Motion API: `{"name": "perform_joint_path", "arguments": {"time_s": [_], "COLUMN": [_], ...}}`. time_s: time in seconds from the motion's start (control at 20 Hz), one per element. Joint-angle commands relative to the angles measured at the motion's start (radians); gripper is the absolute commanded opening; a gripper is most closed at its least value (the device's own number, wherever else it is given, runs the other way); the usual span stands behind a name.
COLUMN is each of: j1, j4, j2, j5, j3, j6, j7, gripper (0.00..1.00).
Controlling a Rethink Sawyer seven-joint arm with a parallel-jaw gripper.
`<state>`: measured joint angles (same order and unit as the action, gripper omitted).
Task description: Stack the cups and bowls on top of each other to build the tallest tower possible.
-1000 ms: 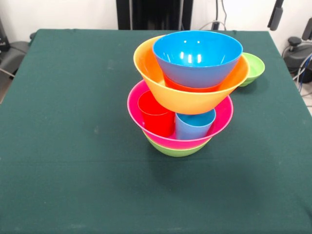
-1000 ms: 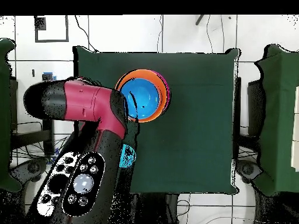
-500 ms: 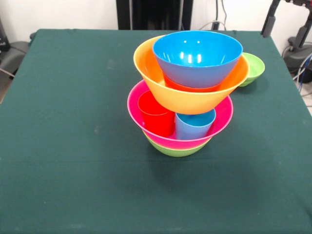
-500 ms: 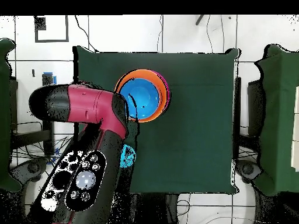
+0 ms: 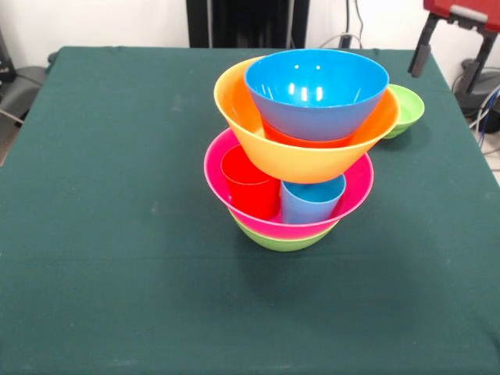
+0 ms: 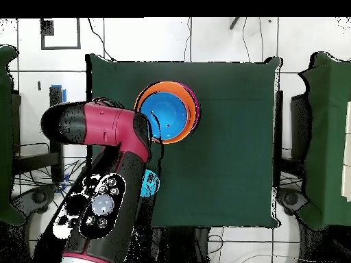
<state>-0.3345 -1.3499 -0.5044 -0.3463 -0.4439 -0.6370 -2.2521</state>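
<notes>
My gripper (image 5: 455, 39) hangs at the table's (image 5: 117, 234) far right corner, just above and beside the small green bowl (image 5: 406, 109). Two dark fingers (image 5: 419, 53) show spread apart w/ nothing between them, so I read it as open and empty.

The tower (image 5: 301, 148) stands mid-table: green bowl (image 5: 281, 241) at the bottom, pink bowl (image 5: 351, 195) in it holding the red cup (image 5: 250, 186) and light blue cup (image 5: 312, 200) side by side, then the yellow-orange bowl (image 5: 305, 152) resting on those cups, w/ an orange rim (image 5: 301, 139) peeking under the blue bowl (image 5: 316, 94) on top.

Next step, as I judge it: fetch the small green bowl. Do it by pinching one wall of the rim, lifting straight, coming in high over the tower and lowering slowly into the blue bowl. The top half sits on two cups only, so any sideways nudge could tip it.

Front view gives the layers and the loose green bowl. Overhead view shows only the blue bowl inside orange rings, my arm (image 6: 110, 137) covering the table's left part, plus a small blue round thing (image 6: 150, 183) near the base edge, probably the small green bowl, hard to tell.
</notes>
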Motion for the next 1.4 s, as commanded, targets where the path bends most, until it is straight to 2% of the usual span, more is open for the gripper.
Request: {"name": "perform_joint_path", "arguments": {"time_s": [0.05, 0.25, 0.7, 1.4], "j1": [-0.007, -0.015, -0.002, -0.001], "j4": [-0.102, -0.100, -0.143, -0.193], "j2": [0.084, 0.104, 0.122, 0.102], "j5": [0.043, 0.051, 0.043, 0.032], "j3": [0.124, 0.108, 0.138, 0.152], "j6": [0.050, 0.068, 0.129, 0.099], "j7": [-0.104, -0.114, -0.100, -0.090], "gripper": [1.00, 1.00, 1.00, 1.00]}}
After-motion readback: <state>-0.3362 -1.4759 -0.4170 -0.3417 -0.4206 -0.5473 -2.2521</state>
